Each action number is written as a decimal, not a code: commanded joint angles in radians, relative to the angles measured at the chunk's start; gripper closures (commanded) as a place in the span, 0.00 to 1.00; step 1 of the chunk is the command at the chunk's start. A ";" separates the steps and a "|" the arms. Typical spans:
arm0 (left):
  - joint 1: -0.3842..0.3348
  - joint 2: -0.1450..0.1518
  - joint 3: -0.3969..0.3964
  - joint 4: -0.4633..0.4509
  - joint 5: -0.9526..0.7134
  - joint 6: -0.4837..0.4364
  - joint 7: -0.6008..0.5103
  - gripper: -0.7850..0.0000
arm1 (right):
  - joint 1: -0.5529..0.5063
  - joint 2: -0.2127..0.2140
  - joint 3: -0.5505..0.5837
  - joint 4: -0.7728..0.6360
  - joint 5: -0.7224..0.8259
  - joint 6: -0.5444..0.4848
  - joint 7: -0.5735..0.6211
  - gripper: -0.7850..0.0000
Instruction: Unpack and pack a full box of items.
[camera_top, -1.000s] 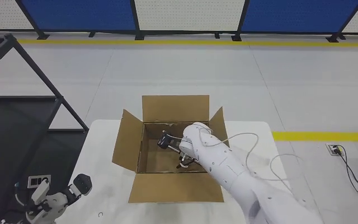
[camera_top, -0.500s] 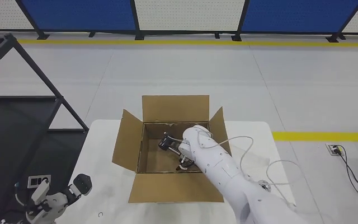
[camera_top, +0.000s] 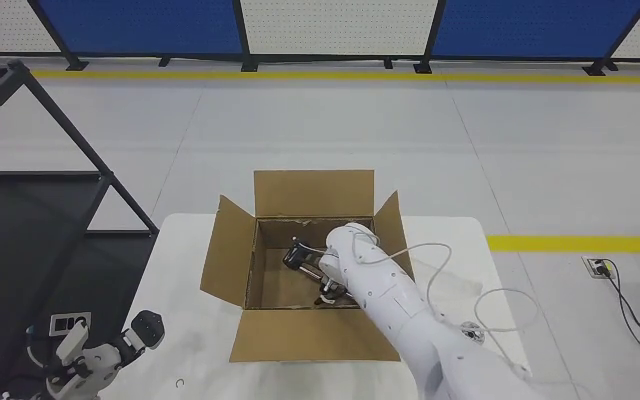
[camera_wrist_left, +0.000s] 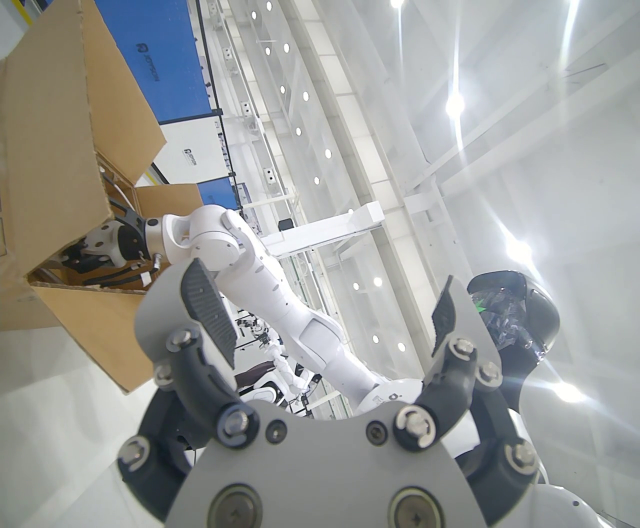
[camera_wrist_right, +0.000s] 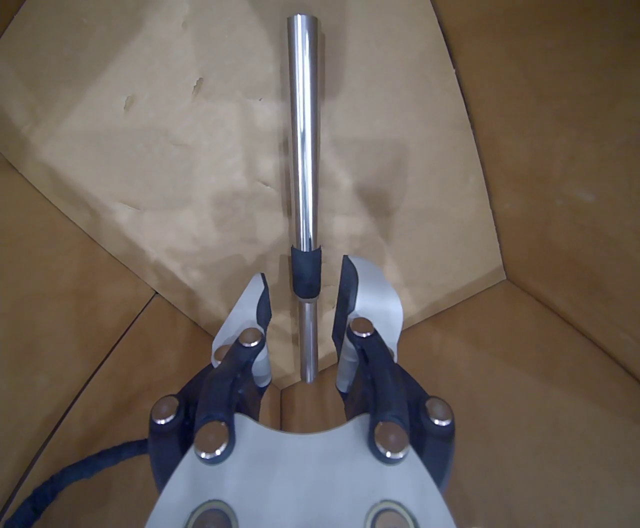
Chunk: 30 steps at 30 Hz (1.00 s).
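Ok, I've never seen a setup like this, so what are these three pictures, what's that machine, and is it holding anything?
It is a two-armed robot at a white table. One picture looks down from above its arms: an open cardboard box stands on the table, and the right arm reaches into it. The other two come from cameras on the wrists. The right wrist picture looks past the right hand at a shiny metal rod with a black band, lying on the box floor. The hand's fingers sit either side of the rod with gaps, so nothing is gripped yet. The left wrist picture shows the left hand, open and empty, pointing up at the ceiling.
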<state>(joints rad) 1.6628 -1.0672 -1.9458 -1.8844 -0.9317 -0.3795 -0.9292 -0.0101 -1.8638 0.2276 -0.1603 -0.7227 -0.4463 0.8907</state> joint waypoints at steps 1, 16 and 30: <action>0.000 0.000 0.000 0.000 0.000 0.000 0.000 0.00 | 0.009 0.000 0.004 0.004 -0.003 -0.002 -0.011 0.62; 0.000 0.000 0.000 0.000 0.000 0.000 0.000 0.00 | 0.063 0.020 0.030 -0.005 -0.029 -0.063 -0.116 0.65; 0.000 0.000 0.000 0.000 0.000 0.000 0.000 0.00 | 0.098 0.061 0.052 -0.078 -0.080 -0.097 -0.224 0.62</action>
<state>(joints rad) 1.6628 -1.0672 -1.9458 -1.8844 -0.9317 -0.3795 -0.9292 0.0861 -1.8072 0.2775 -0.2296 -0.7988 -0.5424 0.6724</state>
